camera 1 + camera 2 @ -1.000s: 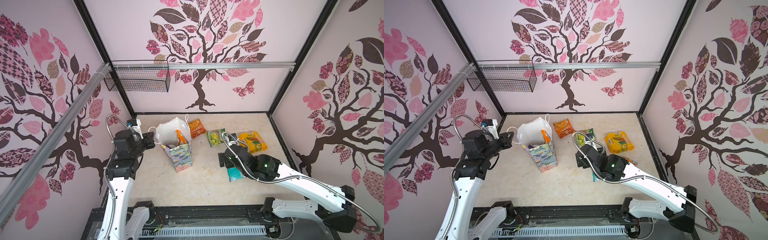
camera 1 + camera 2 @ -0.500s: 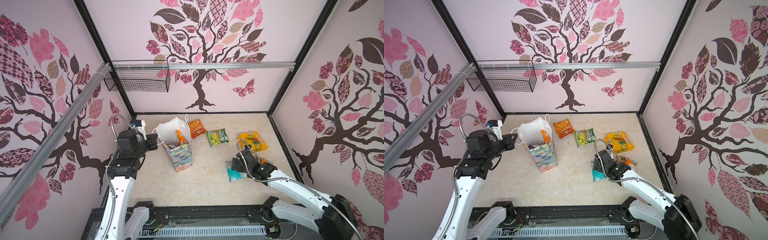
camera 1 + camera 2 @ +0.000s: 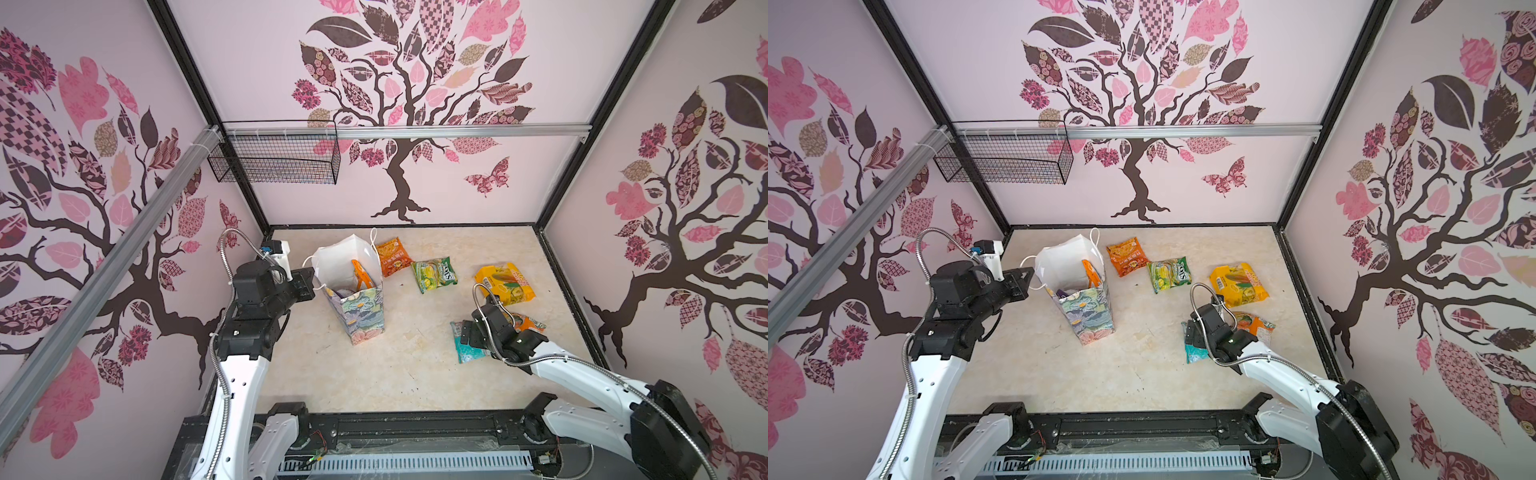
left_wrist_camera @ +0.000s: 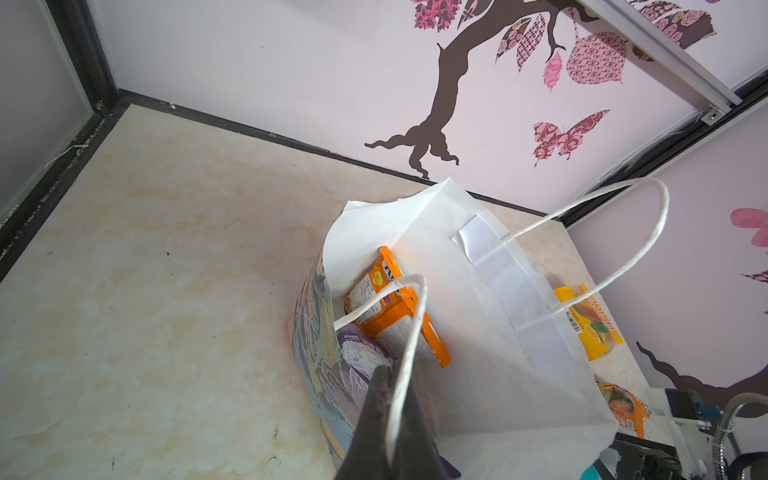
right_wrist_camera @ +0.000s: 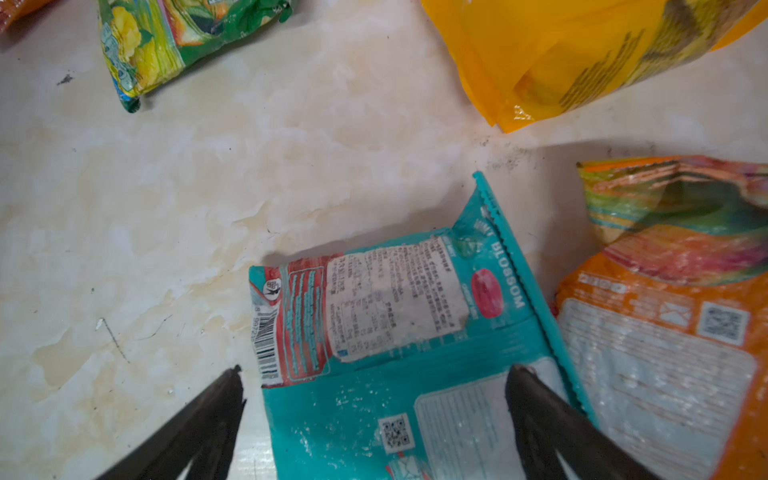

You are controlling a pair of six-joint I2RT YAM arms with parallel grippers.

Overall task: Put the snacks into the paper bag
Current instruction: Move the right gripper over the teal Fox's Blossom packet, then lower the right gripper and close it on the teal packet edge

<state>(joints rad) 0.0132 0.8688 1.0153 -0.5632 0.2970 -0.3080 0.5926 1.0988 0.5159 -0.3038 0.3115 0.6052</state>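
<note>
Lower right in both top views: right gripper point(image 5: 376, 370) has dropped over teal packet point(image 3: 467, 353), fingers point(image 5: 208, 407) spread wide, nothing gripped. Centre-left: left gripper point(image 4: 392, 372) stays shut on cord handle point(image 4: 411, 324) of paper bag point(image 3: 361, 307). Pickup looks imminent.

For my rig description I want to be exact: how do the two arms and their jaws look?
The left arm and right arm have white links and black joint housings. A ribbed silver hose runs along each arm. The jaws are black and taper to points.
</note>
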